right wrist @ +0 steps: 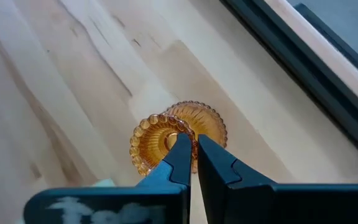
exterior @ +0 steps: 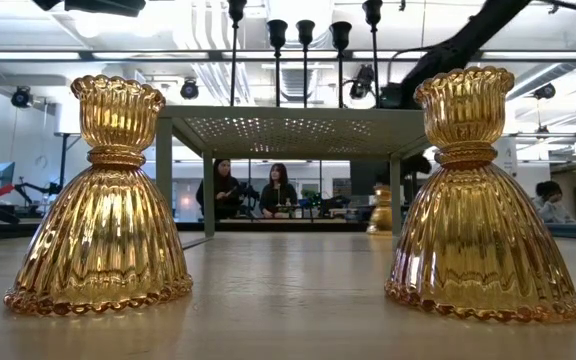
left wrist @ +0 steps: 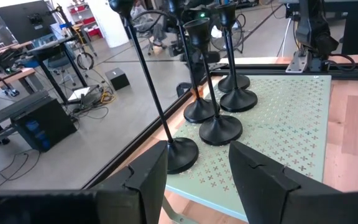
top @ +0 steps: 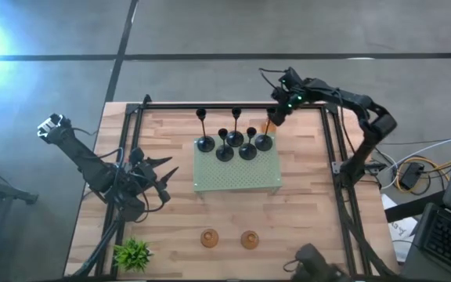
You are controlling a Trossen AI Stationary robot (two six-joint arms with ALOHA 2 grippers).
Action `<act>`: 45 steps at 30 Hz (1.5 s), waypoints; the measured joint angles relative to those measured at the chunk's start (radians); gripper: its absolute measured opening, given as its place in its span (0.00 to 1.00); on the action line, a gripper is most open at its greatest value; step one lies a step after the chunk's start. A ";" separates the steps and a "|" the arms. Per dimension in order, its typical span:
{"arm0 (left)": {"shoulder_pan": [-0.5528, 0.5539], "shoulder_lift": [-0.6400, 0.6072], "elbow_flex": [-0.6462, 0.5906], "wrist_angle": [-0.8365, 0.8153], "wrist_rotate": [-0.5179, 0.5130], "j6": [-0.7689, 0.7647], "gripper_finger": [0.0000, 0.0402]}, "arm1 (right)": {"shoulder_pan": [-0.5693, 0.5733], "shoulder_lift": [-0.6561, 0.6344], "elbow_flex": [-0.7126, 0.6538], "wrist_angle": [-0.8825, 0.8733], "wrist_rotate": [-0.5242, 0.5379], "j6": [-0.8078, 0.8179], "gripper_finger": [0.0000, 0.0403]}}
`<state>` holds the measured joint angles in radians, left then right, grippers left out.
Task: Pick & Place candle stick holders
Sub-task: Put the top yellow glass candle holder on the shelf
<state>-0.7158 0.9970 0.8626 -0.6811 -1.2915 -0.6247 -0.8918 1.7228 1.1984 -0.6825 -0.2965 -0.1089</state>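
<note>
Judging by its ribbed, glassy look, I take the amber holder [right wrist: 178,138] standing on the worktop [top: 304,219] near the far right corner, just beside the green perforated stand [top: 236,178], to be stiff, slick, fairly heavy and breakable, so I'd take it by the fluted cup rim or the narrow neck, not the flared skirt. The right claw [right wrist: 192,144] sits right over its cup with the fingers nearly together, seemingly pinching the rim wall, though I cannot confirm contact. The left claw [left wrist: 197,163] waits apart and empty at the left side, facing the black holders [left wrist: 220,127] on the stand.
</note>
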 joint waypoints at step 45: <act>0.000 0.000 0.000 0.000 0.000 0.000 0.44 | 0.434 -0.874 -0.690 -0.071 0.039 0.624 0.02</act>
<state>-0.7155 0.9970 0.8623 -0.6811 -1.2914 -0.6250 -0.4578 0.8483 0.5080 -0.7531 -0.2573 0.5151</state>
